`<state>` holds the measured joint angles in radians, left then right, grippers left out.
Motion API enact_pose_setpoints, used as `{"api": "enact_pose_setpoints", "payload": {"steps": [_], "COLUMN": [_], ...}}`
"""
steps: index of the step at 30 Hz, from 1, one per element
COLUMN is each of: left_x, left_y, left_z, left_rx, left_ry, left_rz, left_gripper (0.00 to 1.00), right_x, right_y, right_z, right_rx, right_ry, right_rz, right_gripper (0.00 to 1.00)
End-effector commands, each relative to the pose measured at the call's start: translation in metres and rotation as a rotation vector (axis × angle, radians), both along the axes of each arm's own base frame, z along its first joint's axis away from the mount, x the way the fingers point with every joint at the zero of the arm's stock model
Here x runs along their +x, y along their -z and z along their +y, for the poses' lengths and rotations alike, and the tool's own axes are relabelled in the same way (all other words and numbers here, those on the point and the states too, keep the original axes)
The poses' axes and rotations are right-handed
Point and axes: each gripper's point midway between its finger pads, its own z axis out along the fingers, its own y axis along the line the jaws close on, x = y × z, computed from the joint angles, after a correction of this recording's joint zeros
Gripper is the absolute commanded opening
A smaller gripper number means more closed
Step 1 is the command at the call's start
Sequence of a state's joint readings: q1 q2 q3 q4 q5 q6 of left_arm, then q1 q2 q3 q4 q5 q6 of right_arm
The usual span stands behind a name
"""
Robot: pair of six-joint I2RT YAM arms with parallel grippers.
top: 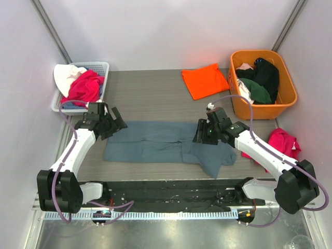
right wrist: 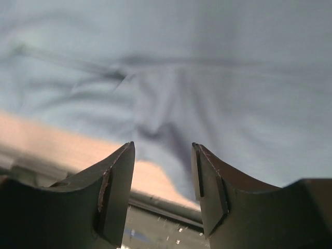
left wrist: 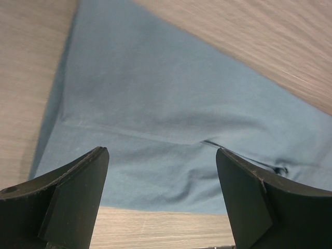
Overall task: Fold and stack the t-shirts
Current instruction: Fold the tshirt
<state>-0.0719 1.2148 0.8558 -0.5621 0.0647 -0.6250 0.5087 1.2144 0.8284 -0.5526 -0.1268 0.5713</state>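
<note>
A grey wood-grain worktop (top: 155, 88) lies between pale walls. The slate blue-grey t-shirt (top: 150, 142) stretches across its near middle. The orange t-shirt (top: 205, 80) sits folded at the far right, beside the tub (top: 288, 101). The left tool (top: 113, 126) hangs wide open over the blue shirt's left end, and the right tool (top: 201, 135) is open above a puckered ridge. Pinching only the top layer there would likely drag the fold apart. All three views show that pucker; only the overhead view shows the whole flap jutting out near-right.
</note>
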Motion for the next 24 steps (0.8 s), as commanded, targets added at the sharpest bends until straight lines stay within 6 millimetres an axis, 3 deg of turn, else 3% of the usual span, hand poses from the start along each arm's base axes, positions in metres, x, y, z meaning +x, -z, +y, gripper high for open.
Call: {"api": "enact_pose_setpoints", "payload": {"steps": [1,2,4,5,6,7,9,10,11,13,15,16,17,18,19,20,21,23,24], "left_x": [0.026,0.034,0.043,0.048,0.053,0.063,0.063,0.073,0.068,0.077,0.073,0.08,0.075,0.075,0.075,0.075,0.079,0.07,0.072], "left_y": [-0.035,-0.042,-0.04,-0.05,-0.034,-0.044,-0.04,-0.034,-0.029,-0.018,-0.012,-0.018,0.001,0.008,0.003,0.022,0.019,0.042,0.039], "left_z": [-0.026,-0.034,-0.06,-0.081,-0.093,-0.107,-0.148,-0.167,-0.193,-0.229,-0.264,-0.28,-0.297,-0.306,-0.324,-0.331,-0.34,-0.354,-0.362], "left_rx": [-0.044,-0.061,-0.073,-0.064,-0.052,-0.034,-0.041,-0.043,-0.052,-0.071,-0.077,-0.078,-0.071,-0.065,-0.066,-0.055,-0.051,-0.027,-0.022], "left_ry": [0.184,0.227,0.356,0.433,0.474,0.533,0.655,0.714,0.787,0.877,0.965,0.994,1.044,1.065,1.099,1.116,1.128,1.168,1.18], "left_rz": [-0.127,-0.154,-0.167,-0.196,-0.153,-0.188,-0.182,-0.179,-0.173,-0.173,-0.186,-0.215,-0.19,-0.184,-0.211,-0.184,-0.202,-0.166,-0.18], "left_gripper": [0.89,0.9,0.9,0.93,0.94,0.96,0.98,1.0,1.0,1.0,1.0,1.0,1.0,1.0,1.0,1.0,1.0,1.0,1.0], "right_x": [0.029,0.031,0.028,0.028,0.026,0.025,0.019,0.017,0.014,0.009,0.003,0.001,-0.002,-0.004,-0.006,-0.008,-0.01,-0.013,-0.014], "right_y": [-0.018,-0.025,-0.034,-0.039,-0.043,-0.054,-0.063,-0.073,-0.078,-0.085,-0.093,-0.096,-0.098,-0.1,-0.1,-0.102,-0.102,-0.1,-0.1], "right_z": [-0.048,-0.051,-0.06,-0.065,-0.068,-0.074,-0.078,-0.08,-0.082,-0.084,-0.088,-0.088,-0.09,-0.09,-0.09,-0.09,-0.09,-0.09,-0.091], "right_rx": [-0.208,-0.21,-0.216,-0.21,-0.209,-0.191,-0.165,-0.136,-0.123,-0.108,-0.097,-0.089,-0.087,-0.083,-0.084,-0.075,-0.071,-0.073,-0.071], "right_ry": [0.255,0.28,0.328,0.375,0.393,0.427,0.471,0.483,0.494,0.503,0.505,0.505,0.503,0.494,0.491,0.489,0.479,0.471,0.47], "right_rz": [-0.097,-0.108,-0.13,-0.146,-0.155,-0.187,-0.2,-0.224,-0.229,-0.243,-0.252,-0.258,-0.259,-0.261,-0.258,-0.262,-0.263,-0.258,-0.26], "right_gripper": [0.56,0.56,0.56,0.56,0.56,0.56,0.56,0.56,0.56,0.56,0.56,0.56,0.56,0.56,0.56,0.56,0.56,0.56,0.56]}}
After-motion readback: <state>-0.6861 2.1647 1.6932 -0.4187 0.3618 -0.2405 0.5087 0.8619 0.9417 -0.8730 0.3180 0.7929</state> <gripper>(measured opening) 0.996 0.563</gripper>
